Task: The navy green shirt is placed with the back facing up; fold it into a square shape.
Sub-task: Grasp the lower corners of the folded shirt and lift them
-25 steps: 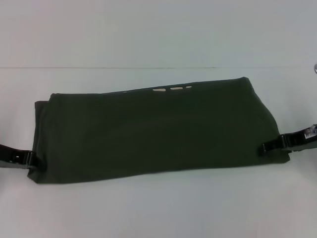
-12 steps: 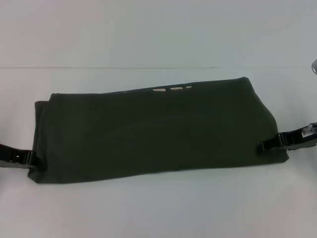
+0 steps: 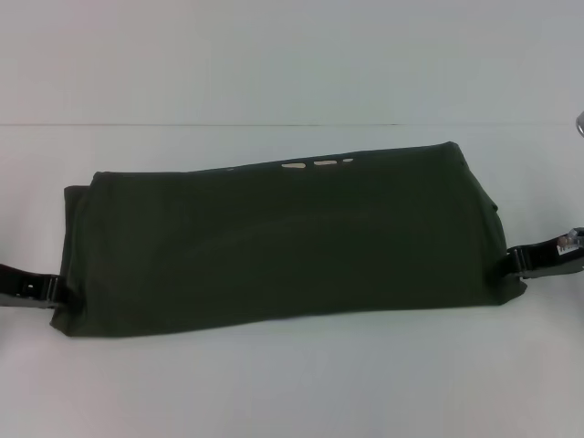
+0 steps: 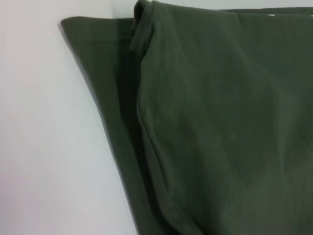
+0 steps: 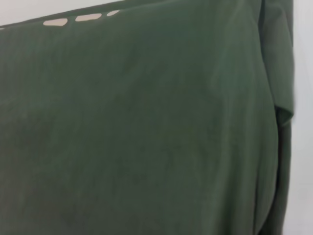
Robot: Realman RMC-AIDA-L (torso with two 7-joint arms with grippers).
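Now the navy green shirt lies flat on the white table as a long folded band, plain side up, stretched between the two arms. Bits of cream lettering peek out along the shirt's far edge.

At the shirt's left near corner the left gripper sits low at table level, touching the cloth's edge; whether it is parted or pinched on fabric cannot be told. At the shirt's right near corner the right gripper meets the hem likewise, its tip hidden against the cloth, so its spread cannot be told either.

From the left wrist, the shirt's end shows two layers: a lower layer juts out past a rolled upper fold. From the right wrist, the opposite end shows a tucked flap along the border.

Bare table surrounds the shirt on its near and far sides.
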